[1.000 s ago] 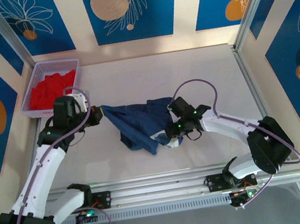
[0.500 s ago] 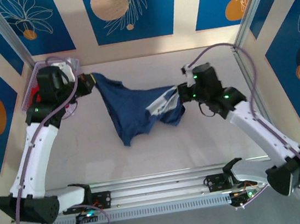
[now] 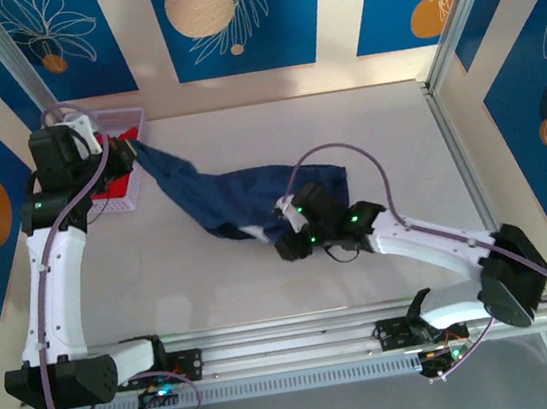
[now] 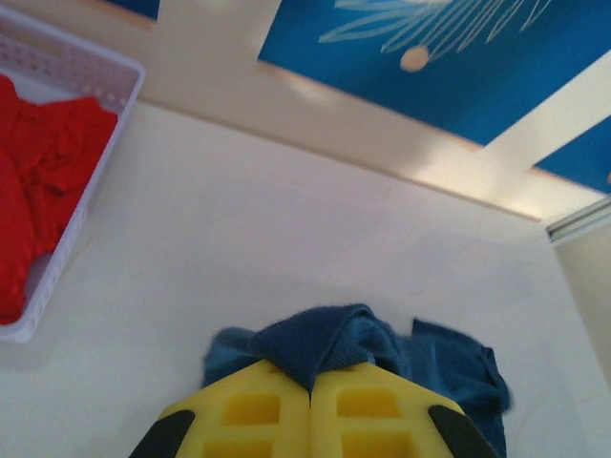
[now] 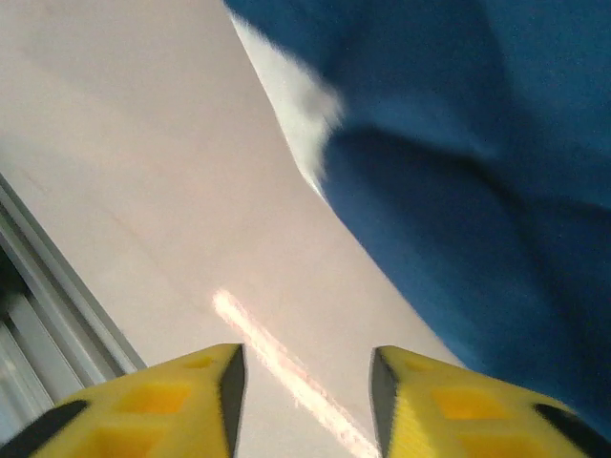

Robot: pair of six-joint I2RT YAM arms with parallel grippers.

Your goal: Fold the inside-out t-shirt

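**Left gripper** [image 4: 310,386]: jaws shut tight on a bunched fold of the navy t-shirt [image 4: 329,334]. It is raised at the far left of the table, near the white basket [image 4: 84,205] that holds a red garment [image 4: 33,162].

**Right gripper** [image 5: 305,367]: jaws stand apart with nothing between them. It sits low over the bare table [image 5: 143,143], just beside the shirt's near edge.

**Location of the shirt:** from above, the t-shirt [image 3: 237,194] hangs from the left gripper [image 3: 128,149]. It trails diagonally down to the table centre and ends crumpled by the right gripper [image 3: 289,246].

**Assessment:** the shirt is not yet spread flat, so folding proper has not begun. The right gripper should take a single layer at a corner or hem opposite the left's hold. Both should then draw apart evenly, since catching doubled cloth would probably lock in a twist.

**Views compared:**
- The right wrist view shows a pale patch [image 5: 296,105] at the cloth's edge and the clear gap between the jaws.
- The overhead view gives the full span of the cloth.
- The left wrist view confirms the pinch.
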